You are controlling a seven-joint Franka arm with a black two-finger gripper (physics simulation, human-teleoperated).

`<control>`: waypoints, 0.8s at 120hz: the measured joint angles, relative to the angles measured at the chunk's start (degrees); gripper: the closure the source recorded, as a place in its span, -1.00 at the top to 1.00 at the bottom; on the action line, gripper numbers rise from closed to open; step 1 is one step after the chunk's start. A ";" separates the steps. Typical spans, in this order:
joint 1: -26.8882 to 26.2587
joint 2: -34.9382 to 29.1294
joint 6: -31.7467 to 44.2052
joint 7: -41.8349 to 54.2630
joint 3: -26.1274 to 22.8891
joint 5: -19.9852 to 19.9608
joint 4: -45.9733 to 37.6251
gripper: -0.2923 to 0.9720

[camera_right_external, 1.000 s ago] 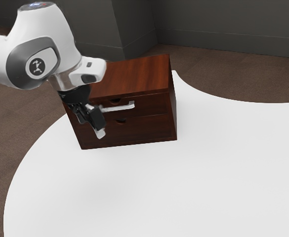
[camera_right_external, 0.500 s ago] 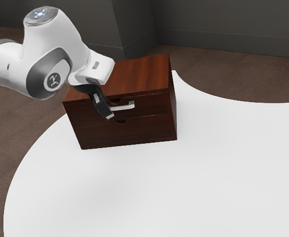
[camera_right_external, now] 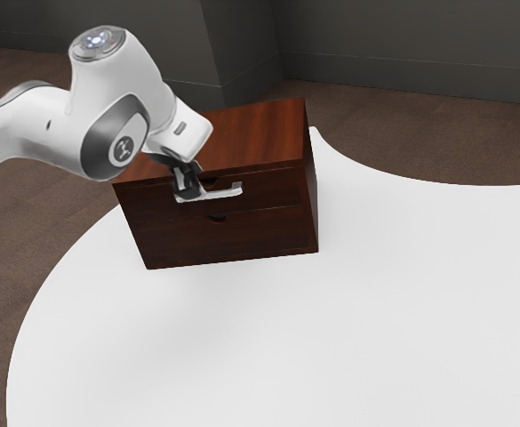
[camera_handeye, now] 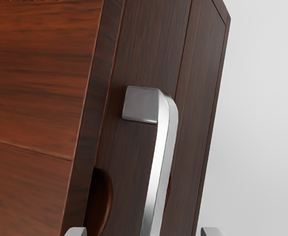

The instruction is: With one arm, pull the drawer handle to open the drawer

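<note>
Bare indoor room, type undetermined: dark wood-plank floor (camera_right_external: 28, 231), grey walls (camera_right_external: 402, 36) with skirting, white round-edged table (camera_right_external: 331, 338).

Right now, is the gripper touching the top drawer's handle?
Apart. Wrist view: the handle runs between the open gripper's fingertips, with drawer front showing on both sides of it.

White curved-edge table (camera_right_external: 331, 338); brown wood floor (camera_right_external: 437, 124); dark grey wall (camera_right_external: 402, 36) behind.

Elevated side overview, wrist close-up — shared handle (camera_right_external: 210, 189)
</note>
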 joint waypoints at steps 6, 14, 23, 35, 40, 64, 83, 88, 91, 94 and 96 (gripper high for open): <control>-0.01 0.13 0.11 0.91 -0.02 -0.11 0.04 -0.19; -0.06 0.42 0.23 2.02 -0.03 -0.26 0.05 -0.22; -0.07 0.96 0.33 3.12 -0.03 -0.68 0.06 -0.24; -0.05 1.54 0.41 4.39 0.00 -0.98 0.00 -0.26; -0.02 1.86 0.44 4.86 0.01 -1.06 -0.02 -0.26; 0.00 2.74 0.65 6.72 0.03 -1.75 -0.22 -0.29; 0.13 3.12 0.82 7.72 0.06 -2.64 -0.66 -0.40; 0.10 2.91 0.85 7.94 0.06 -2.79 -1.05 -0.46; 0.07 2.80 0.86 8.06 0.06 -2.86 -1.27 -0.49; 0.02 2.43 0.88 8.18 0.03 -2.92 -1.79 -0.52; -0.01 2.15 0.90 8.25 0.02 -2.95 -2.18 -0.53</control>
